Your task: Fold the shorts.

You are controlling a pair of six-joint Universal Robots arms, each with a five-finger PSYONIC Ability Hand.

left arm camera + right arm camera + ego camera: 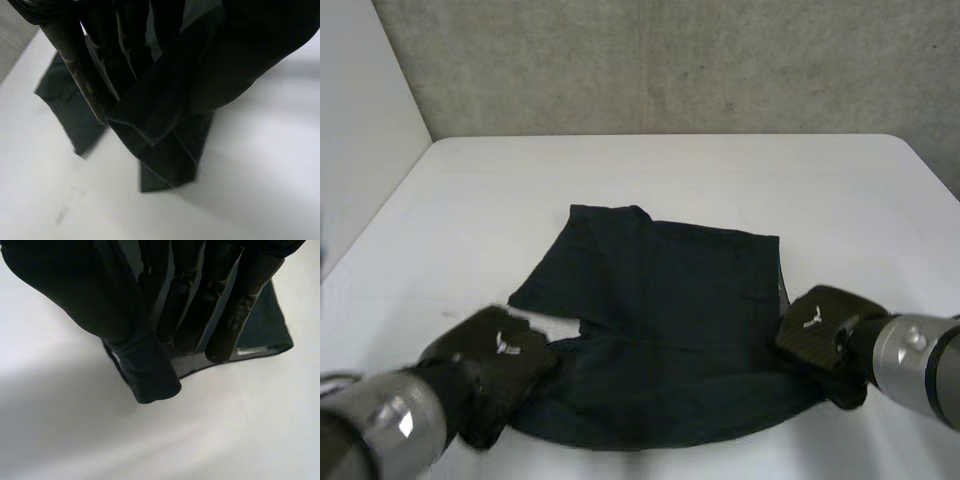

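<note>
Lifting the shorts [660, 300] on both sides looks like the step in hand, ready for a fold of the near edge toward the far one.

In the head view the shorts lie dark on the white table [670, 170], at its middle and toward the robot. The left hand [495, 360] sits at the near left corner, and the right hand [820, 335] is on the right edge, close to its near end. The near edge runs in a curve between them. Bare table lies open all round and is widest beyond the far edge, so a carry away from the robot has room.

In the left wrist view the fingers [75, 70] run down one face of a bunched fold. The thumb seems to press from the other face, so this hand pinches the cloth. A doubled corner hangs past the fingertips, apparently raised off the table.

In the right wrist view the fingers [225, 325] lie on top of the cloth. The thumb comes in beneath with the hem wrapped over its tip, which is also a pinch on the edge.

The next move, I judge, calls for both hands to keep together, level, with the cloth taut between them. They would then carry the near edge over to meet the far one, edge on edge, before letting go.
</note>
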